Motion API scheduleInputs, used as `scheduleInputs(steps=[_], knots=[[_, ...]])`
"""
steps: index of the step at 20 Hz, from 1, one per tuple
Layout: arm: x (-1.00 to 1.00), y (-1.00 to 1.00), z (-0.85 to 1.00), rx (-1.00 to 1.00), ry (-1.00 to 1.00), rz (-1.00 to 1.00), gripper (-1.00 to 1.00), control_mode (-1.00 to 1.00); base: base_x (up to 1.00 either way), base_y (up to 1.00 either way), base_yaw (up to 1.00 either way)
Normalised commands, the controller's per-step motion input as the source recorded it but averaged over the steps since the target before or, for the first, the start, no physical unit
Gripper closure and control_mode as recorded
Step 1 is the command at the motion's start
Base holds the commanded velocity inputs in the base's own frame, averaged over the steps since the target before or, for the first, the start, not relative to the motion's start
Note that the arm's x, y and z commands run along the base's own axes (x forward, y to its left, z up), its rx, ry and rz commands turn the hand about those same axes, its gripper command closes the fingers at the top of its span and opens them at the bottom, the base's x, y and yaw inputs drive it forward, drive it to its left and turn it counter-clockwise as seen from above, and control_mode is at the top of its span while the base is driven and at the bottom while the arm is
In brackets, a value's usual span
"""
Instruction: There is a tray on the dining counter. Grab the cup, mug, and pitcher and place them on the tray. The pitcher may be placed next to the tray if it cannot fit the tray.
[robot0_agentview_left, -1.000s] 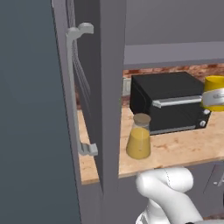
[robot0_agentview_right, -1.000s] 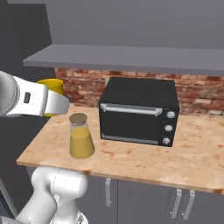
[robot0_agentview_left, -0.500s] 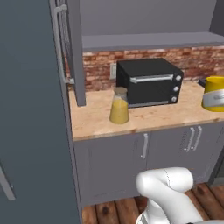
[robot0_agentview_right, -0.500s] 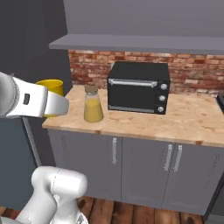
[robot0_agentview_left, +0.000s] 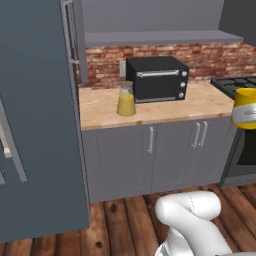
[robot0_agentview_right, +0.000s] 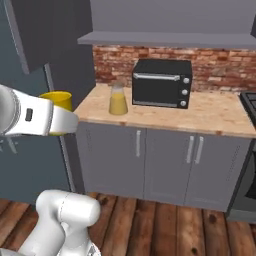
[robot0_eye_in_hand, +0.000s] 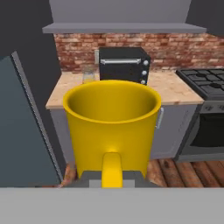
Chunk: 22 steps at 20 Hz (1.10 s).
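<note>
A squat golden-yellow mug (robot0_eye_in_hand: 112, 120) with a loop handle fills the middle of the hand view, its handle pointing back at the hand. My gripper (robot0_eye_in_hand: 112, 177) is shut on the mug at the handle side. The mug (robot0_agentview_left: 246, 98) hangs in the air at the right edge of the left base view, and the mug (robot0_agentview_right: 58, 99) shows behind my forearm in the right base view. The pitcher (robot0_agentview_left: 126, 99) (robot0_agentview_right: 118, 99) of orange juice stands on the grey-cabinet counter, well apart from my gripper. The tray, the cup and the dining counter are out of view.
A black toaster oven (robot0_agentview_left: 157, 79) (robot0_agentview_right: 162, 82) sits right of the pitcher against the brick wall. A tall grey fridge (robot0_agentview_left: 35, 115) stands at the left, and a stove (robot0_eye_in_hand: 205, 85) at the right. Wooden floor (robot0_agentview_left: 125, 220) lies between me and the cabinets.
The whole scene has shrunk and shifted: the base has backed away from the grey-cabinet counter. The mug stays held in my shut gripper, and the pitcher stands where it was.
</note>
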Motion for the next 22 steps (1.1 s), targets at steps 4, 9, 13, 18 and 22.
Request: scheduleInputs(steps=[4, 9, 13, 18, 22], knots=[[0.0, 0.0, 0.0, 0.0, 0.0, 0.0, 1.0, 1.0, -0.6, 0.0, 0.42], [0.0, 0.0, 0.0, 0.0, 0.0, 0.0, 1.0, 1.0, -0.53, -0.02, 0.65], [0.0, 0.0, 0.0, 0.0, 0.0, 0.0, 1.0, 1.0, -0.21, -0.08, 0.78], [0.0, 0.0, 0.0, 0.0, 0.0, 0.0, 1.0, 1.0, 0.03, -0.14, 0.83], [0.0, 0.0, 0.0, 0.0, 0.0, 0.0, 1.0, 1.0, 0.15, -0.18, 0.85]])
